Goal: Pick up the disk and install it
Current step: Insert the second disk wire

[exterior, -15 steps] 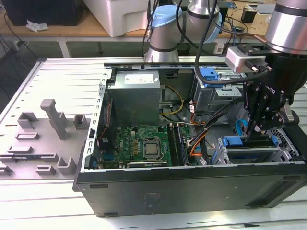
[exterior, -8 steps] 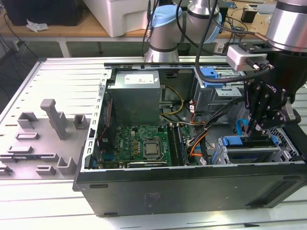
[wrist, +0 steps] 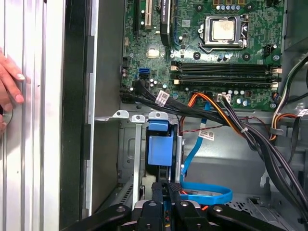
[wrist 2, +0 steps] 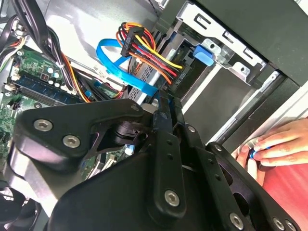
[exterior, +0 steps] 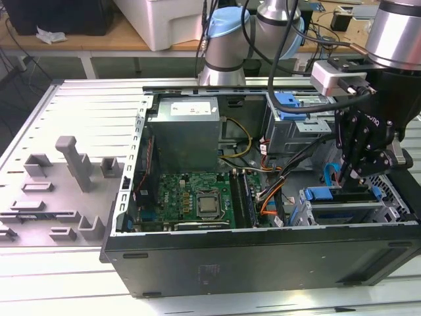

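Open computer case (exterior: 197, 257) lying on its side on a slatted metal table (exterior: 79, 118), with the arm's gripper (exterior: 358, 176) lowered into the drive-cage end of the case at the exterior view's right. The black fingers (wrist: 166, 192) stand pressed close together, clenched on the edge of the disk (wrist: 159, 149). The disk sits upright in the drive cage (exterior: 329, 210); in the first wrist view its blue carrier rail faces the camera between the cage's metal rails, directly ahead of the fingertips. In the exterior view the same blue rail appears as a strip along the top of the cage, just below the gripper.

Flat blue data cable (wrist 2: 120, 67) looping beside the cage, next to a bundle of red, yellow, orange and black power wires (wrist 2: 144, 43). Motherboard (exterior: 191, 197) with its processor socket (wrist: 224, 30) and memory slots occupying the middle of the case. Grey power-supply box (exterior: 183, 135) at the far side of the case. Second drive bay with a blue latch piece (exterior: 287, 105) toward the rear. A person's hand (wrist 2: 274, 147) resting on a small round object outside the case wall; fingertips of a hand also at the table edge in the first wrist view. Grey fixture blocks (exterior: 72, 164) standing on the table at the exterior view's left, right beside the case.
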Available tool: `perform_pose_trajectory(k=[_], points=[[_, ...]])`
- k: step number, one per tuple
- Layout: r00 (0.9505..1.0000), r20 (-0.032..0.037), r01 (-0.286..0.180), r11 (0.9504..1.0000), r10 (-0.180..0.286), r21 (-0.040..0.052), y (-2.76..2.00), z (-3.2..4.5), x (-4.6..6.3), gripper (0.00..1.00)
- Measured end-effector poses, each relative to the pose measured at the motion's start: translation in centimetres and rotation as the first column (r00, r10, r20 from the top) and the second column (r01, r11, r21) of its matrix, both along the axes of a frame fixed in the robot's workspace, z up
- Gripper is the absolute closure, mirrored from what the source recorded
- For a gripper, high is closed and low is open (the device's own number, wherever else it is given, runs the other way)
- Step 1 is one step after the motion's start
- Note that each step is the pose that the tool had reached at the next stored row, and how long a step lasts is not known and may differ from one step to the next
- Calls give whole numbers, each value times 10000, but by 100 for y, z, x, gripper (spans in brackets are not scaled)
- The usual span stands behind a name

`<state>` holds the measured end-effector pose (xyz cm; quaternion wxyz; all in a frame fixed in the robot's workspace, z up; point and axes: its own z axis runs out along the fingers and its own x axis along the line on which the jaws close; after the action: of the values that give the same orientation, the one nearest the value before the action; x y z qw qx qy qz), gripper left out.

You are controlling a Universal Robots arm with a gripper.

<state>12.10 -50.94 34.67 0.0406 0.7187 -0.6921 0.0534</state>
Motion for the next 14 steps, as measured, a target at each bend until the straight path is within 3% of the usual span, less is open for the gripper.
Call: perform_pose_trajectory(k=[3,14], points=[[10000,3,0,10000,0,39,-3,-1,0,84],[10000,13,0,10000,0,37,-5,-24,-7,84]])
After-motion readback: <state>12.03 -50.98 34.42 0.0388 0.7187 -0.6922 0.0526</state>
